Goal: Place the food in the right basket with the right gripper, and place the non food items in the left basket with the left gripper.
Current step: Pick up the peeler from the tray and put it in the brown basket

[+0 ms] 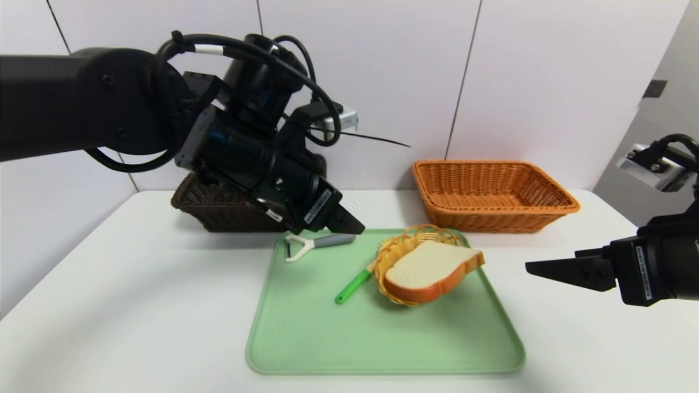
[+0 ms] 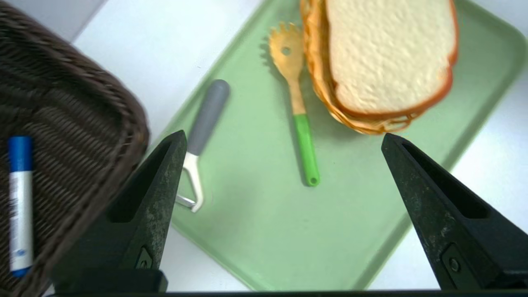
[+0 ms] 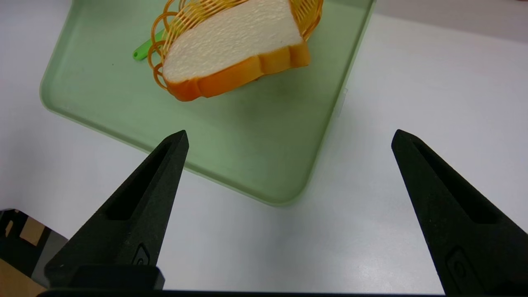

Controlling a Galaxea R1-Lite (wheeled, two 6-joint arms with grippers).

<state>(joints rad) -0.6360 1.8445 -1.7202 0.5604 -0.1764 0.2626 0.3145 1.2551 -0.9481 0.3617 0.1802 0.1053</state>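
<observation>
With the left pincer point(image 2: 282, 138) spread wide above the peeler point(image 2: 201, 136) at the green tray's point(image 1: 306, 338) back corner, a sloppy descent could clip the dark basket point(image 2: 74, 111) just beside it.

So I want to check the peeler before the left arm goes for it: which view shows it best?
The left wrist view: the peeler lies whole on the green tray, grey handle to blade, just past the open left gripper. The head view shows it smaller, handle end under that gripper. The right wrist view misses it.
</observation>
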